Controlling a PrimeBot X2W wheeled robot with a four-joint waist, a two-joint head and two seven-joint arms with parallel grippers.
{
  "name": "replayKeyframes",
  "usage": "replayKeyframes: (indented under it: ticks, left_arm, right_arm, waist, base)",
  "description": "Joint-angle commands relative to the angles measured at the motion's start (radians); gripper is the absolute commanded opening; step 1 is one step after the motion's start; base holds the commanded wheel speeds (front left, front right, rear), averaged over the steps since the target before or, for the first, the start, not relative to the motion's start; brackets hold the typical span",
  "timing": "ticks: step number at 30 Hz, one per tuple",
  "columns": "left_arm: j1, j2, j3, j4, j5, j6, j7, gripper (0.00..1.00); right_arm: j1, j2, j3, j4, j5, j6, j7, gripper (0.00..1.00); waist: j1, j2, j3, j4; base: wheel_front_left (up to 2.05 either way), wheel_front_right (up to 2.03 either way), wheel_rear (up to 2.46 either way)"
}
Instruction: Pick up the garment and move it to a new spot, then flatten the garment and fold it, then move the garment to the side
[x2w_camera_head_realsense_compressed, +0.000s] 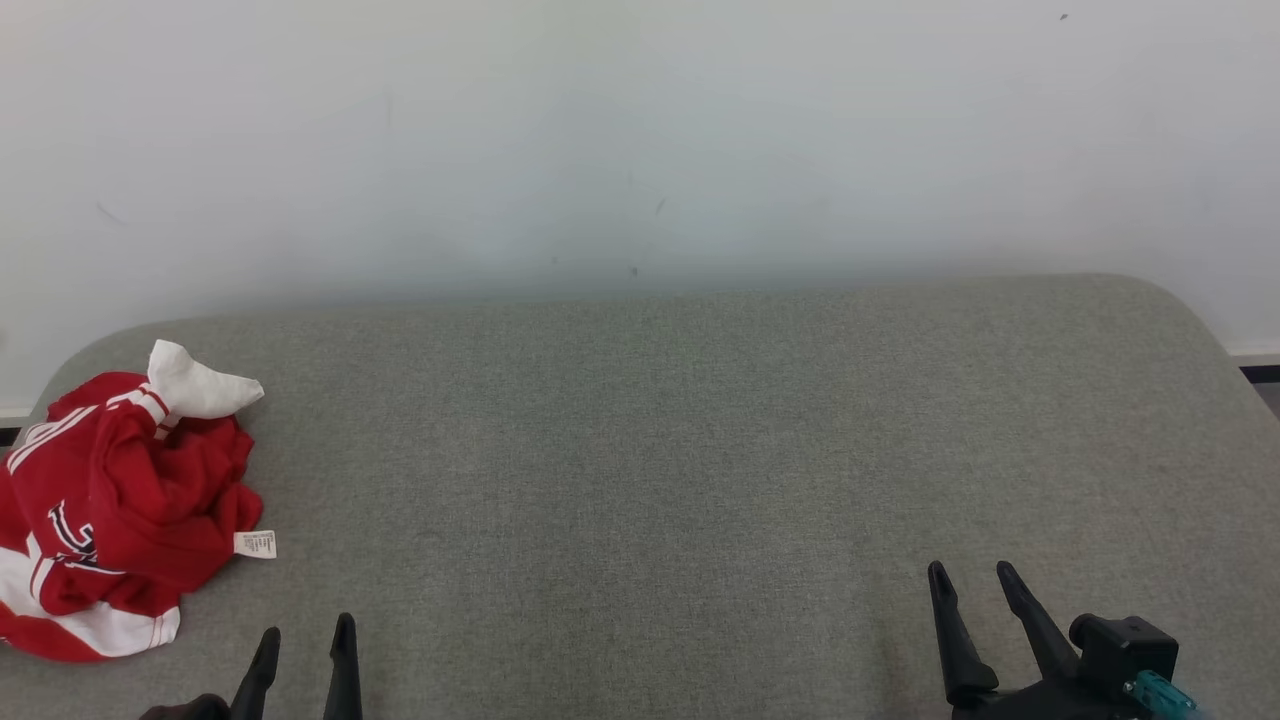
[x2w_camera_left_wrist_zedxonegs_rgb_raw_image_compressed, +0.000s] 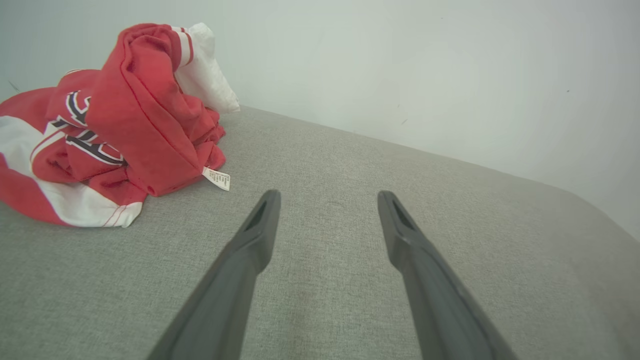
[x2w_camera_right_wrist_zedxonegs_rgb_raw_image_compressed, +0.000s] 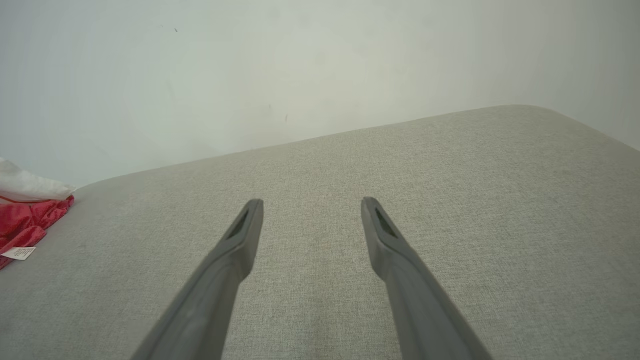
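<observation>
Head view with both wrist views. The garment, a red top with white bands and dark lettering, lies crumpled in a heap at the left end of the grey fabric-covered surface, close to that surface's rounded far-left corner. One white part sticks up at the top of the heap, and a small white care label hangs out at the heap's right edge and rests on the grey cloth.

The left gripper stands at the near edge, just to the right of the garment and apart from it. Its two dark fingers are spread wide, with bare grey fabric between them. It holds nothing and touches nothing that can be seen; in the left wrist view the care label lies beyond and to the left of the left fingertip.

The right gripper stands at the near right, well apart from the garment. Its fingers are likewise spread wide and empty over bare surface. A pale wall rises behind the surface.
</observation>
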Motion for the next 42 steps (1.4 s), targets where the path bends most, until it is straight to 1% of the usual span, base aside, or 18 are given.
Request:
replayKeyframes:
  ticks: [1, 12, 24, 42]
  left_arm:
    - [0.008, 0.007, -0.001, -0.008, 0.025, 0.004, -0.012, 1.0]
    - [0.024, 0.003, 0.011, 0.005, 0.103, 0.007, -0.036, 1.0]
    - [0.036, -0.017, 0.04, 0.005, 0.161, -0.004, -0.059, 1.0]
    - [0.056, -0.035, 0.054, 0.002, 0.285, -0.007, -0.09, 1.0]
  right_arm:
    - [0.003, -0.009, 0.004, -0.009, -0.029, -0.001, -0.009, 1.0]
    - [0.015, -0.011, 0.015, -0.011, -0.132, -0.002, -0.022, 1.0]
    - [0.019, -0.013, 0.019, -0.007, -0.245, -0.002, -0.04, 1.0]
    - [0.027, -0.005, 0.031, 0.005, -0.377, -0.002, -0.072, 1.0]
  waist:
    - [0.0, 0.0, -0.001, 0.0]
    - [0.0, 0.0, -0.008, 0.003]
    - [0.0, 0.0, -0.017, 0.004]
    - [0.0, 0.0, -0.028, 0.006]
  base:
    - [0.0, 0.0, 0.0]
    - [0.0, 0.0, 0.0]
    - [0.0, 0.0, 0.0]
    - [0.0, 0.0, 0.0]
